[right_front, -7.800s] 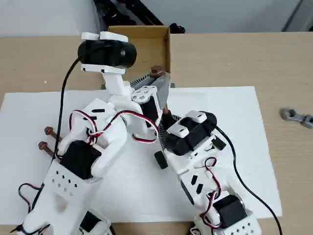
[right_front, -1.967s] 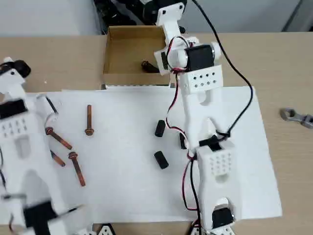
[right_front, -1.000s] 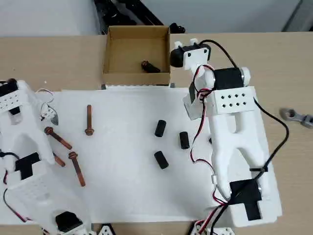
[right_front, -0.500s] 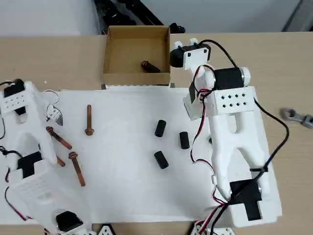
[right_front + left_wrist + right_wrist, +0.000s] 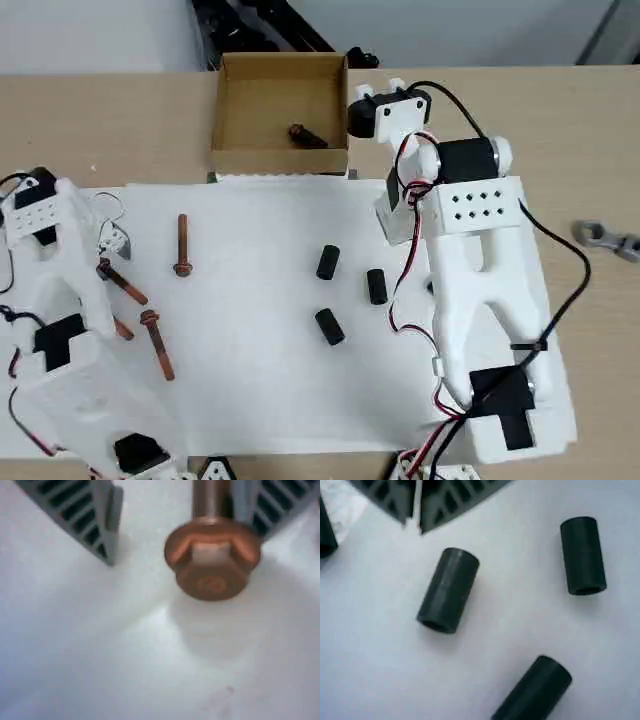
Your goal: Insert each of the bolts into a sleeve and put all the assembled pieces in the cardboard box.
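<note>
A copper-coloured flanged bolt [image 5: 212, 560] lies on the white sheet [image 5: 250, 400] with its head between the fingers of the left end effector [image 5: 182, 535]. The jaws stand wide apart, and the shank runs close along one finger [image 5: 270, 505]. In the high view, three more bolts lie near it on the left part of the sheet. A second bolt [image 5: 182, 245] lies apart toward the box, a third bolt [image 5: 157, 345] lies nearer the arm's base, and a fourth bolt [image 5: 121, 328] is partly hidden by the left arm.

Four black sleeves lie loose mid-sheet, none touching another: an upper sleeve [image 5: 327, 262], a middle sleeve, a lower sleeve and a fourth sleeve partly hidden by the right arm. The right end effector [image 5: 417, 517] is above them, its fingers pressed together and holding nothing.

The cardboard box [image 5: 225, 110] sits on the worktop [image 5: 500, 120] at the sheet's far edge. One assembled piece [image 5: 307, 136] lies inside it. A metal wrench [image 5: 605, 238] lies well off to the right.
</note>
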Motion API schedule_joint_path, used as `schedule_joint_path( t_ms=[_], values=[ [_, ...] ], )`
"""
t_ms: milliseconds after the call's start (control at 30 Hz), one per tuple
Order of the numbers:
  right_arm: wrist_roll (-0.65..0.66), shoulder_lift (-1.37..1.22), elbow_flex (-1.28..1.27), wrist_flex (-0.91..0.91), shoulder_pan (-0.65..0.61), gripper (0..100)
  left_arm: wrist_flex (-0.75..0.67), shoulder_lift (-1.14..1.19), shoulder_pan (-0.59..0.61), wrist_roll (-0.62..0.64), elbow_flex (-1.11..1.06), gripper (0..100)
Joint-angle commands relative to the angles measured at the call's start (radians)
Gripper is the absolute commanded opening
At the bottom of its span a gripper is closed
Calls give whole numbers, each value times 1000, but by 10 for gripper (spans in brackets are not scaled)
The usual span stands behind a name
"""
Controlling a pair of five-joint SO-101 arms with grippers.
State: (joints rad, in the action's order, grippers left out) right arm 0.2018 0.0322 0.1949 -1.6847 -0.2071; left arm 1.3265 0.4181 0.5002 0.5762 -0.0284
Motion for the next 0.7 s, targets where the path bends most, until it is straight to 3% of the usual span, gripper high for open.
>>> schedule_joint_path(
  t_ms=[0, 100, 200, 500, 667],
  values=[
    [11, 47, 3, 12, 8, 3, -38, 61, 18, 3, -12, 154],
    [11, 45, 3, 12, 8, 3, -18, 84, 41, -2, 18, 112],
    [11, 44, 3, 13, 8, 3, -20, 86, 41, -20, 21, 6],
    [6, 50, 3, 13, 8, 3, 29, 63, 41, -63, 25, 6],
    [2, 51, 3, 13, 2, 3, 98, -130, 41, -98, 25, 6]
  ],
)
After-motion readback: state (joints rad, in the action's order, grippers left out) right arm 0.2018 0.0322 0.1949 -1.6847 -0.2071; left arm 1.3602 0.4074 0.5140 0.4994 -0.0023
